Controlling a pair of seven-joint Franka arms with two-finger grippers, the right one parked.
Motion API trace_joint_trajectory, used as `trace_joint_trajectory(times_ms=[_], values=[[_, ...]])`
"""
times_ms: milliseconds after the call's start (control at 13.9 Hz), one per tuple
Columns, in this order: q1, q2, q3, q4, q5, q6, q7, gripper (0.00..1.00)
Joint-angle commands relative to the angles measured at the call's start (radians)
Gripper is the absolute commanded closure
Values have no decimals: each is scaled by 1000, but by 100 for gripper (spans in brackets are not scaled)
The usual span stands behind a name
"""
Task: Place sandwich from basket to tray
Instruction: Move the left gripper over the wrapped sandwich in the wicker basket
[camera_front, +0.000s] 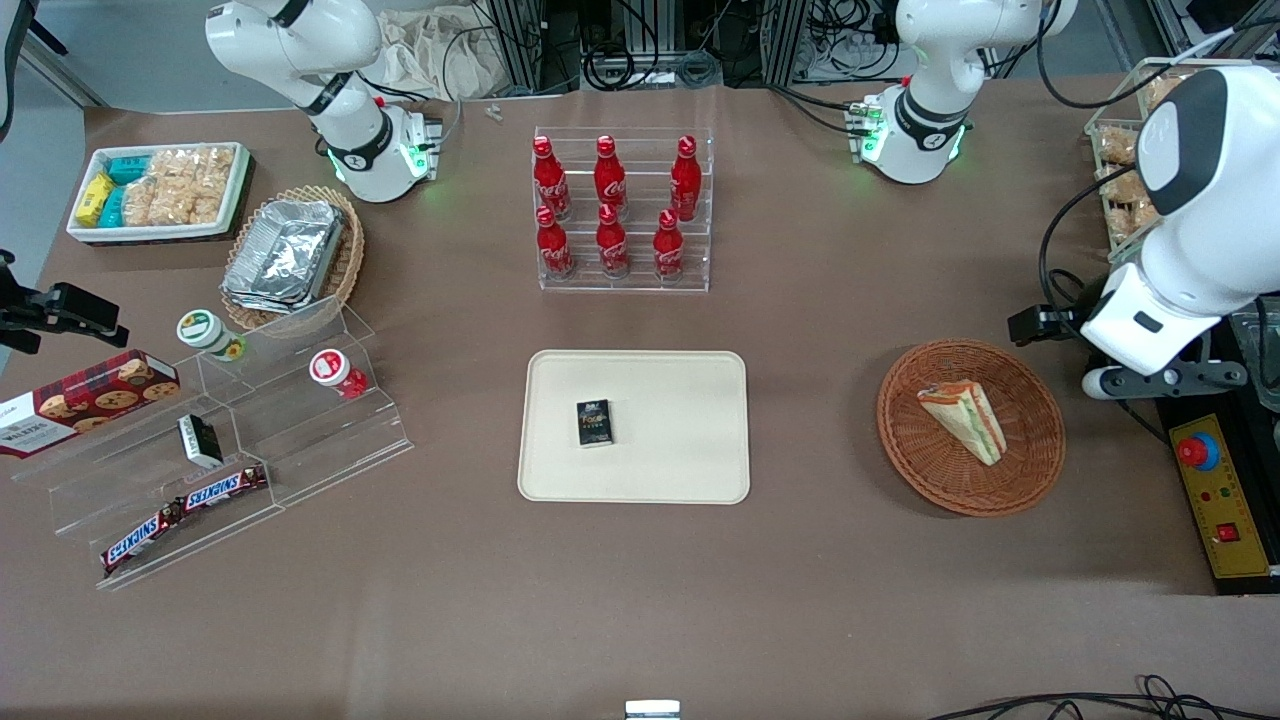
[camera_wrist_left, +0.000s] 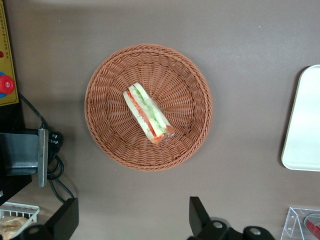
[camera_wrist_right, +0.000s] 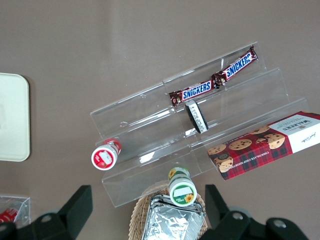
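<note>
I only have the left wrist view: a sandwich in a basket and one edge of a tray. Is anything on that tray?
Observer: Yes. A small dark box lies near the middle of the tray.
Operator: Is there room for the sandwich?
Observer: The part of the tray nearer the basket is bare.
Operator: What stands near the tray?
Observer: A clear rack of six red bottles, farther from the front camera than the tray. Your open end effector hangs beside the basket, toward the working arm's end.
</note>
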Motion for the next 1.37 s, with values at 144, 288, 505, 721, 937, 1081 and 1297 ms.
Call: trace_joint_trajectory(times_ms=[144,288,505,721,937,1081,1297], values=[[4,49,-2,54,4,-29,5,1],[6,74,1,51,4,-22,-6,1],[7,72,4,-37,2,81,-93,1],[4,72,38,-168,5,277,-255,1],[6,118,43,-235,4,438,-387,1],[4,154,43,-232,4,448,-493,1],[4,204,43,-234,4,492,-527,1]])
